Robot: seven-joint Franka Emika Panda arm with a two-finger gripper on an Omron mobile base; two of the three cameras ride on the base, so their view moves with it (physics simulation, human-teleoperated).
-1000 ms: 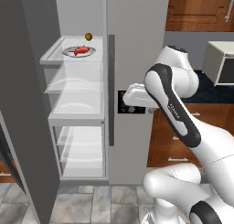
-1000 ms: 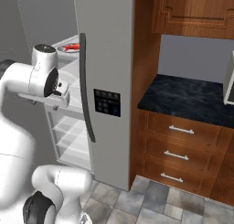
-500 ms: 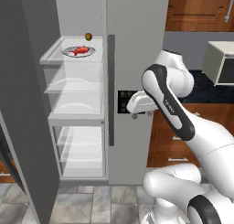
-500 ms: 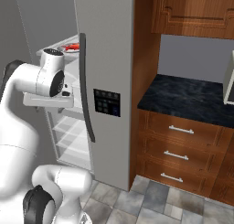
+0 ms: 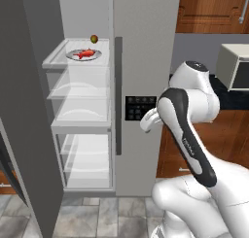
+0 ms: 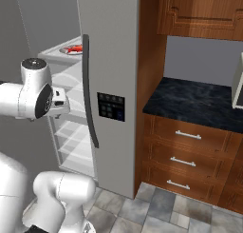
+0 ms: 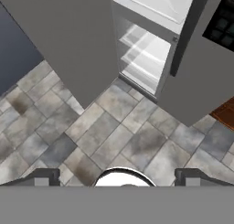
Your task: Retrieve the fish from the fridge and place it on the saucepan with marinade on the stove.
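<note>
White arm segments occupy the lower right of the left base view, the elbow raised before the closed fridge door. The gripper (image 7: 117, 177) shows in the hand view as two dark fingertips (image 7: 43, 176) at the bottom corners, set wide apart with nothing between them; it points down at the grey tiled floor (image 7: 91, 131). In the left base view the hand itself is partly hidden behind the forearm, but it is plainly visible in the right base view.

Beyond the arm stands the fridge (image 5: 146, 47), light grey, its left door (image 5: 29, 110) swung open at the left of the frame and its right door shut, with a dark vertical handle (image 5: 118, 93) and a dark dispenser panel (image 5: 138, 108) at centre. White interior shelves (image 5: 80, 115) are exposed in the left half of the frame.

On the top shelf, upper left of the left base view, a grey plate (image 5: 83, 55) carries the fish (image 5: 85, 53), red-orange. Just behind the plate sits a small round fruit (image 5: 94, 38). In the right base view the fish (image 6: 74, 48) appears at upper left, partly cut off by the door edge.

Farthest right, wooden drawers (image 6: 187, 156) sit under a dark countertop (image 6: 199, 101).
</note>
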